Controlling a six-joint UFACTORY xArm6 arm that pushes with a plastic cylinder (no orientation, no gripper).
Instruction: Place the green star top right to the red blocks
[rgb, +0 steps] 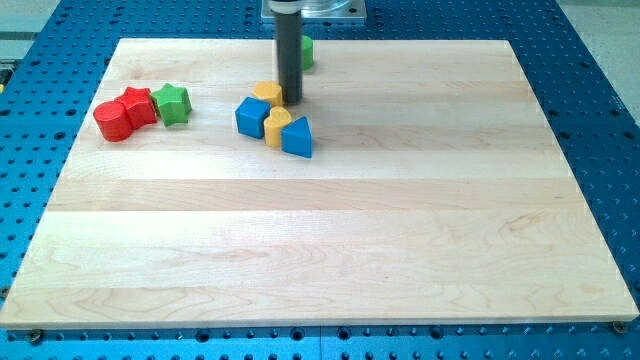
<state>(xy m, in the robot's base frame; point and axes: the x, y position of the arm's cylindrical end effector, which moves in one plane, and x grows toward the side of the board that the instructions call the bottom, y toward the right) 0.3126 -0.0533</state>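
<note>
The green star (172, 103) lies at the view's upper left, touching the right side of the two red blocks: a red star-like block (139, 105) and a red cylinder (113, 121) to its lower left. My tip (290, 100) is down on the board well to the right of them, beside a yellow block (267, 93) at the top of the middle cluster. It touches neither the green star nor the red blocks.
The cluster under my tip also holds a blue cube (251, 116), a second yellow block (277, 125) and a blue triangle (297, 137). Another green block (307, 53) is partly hidden behind the rod near the wooden board's top edge (420, 42).
</note>
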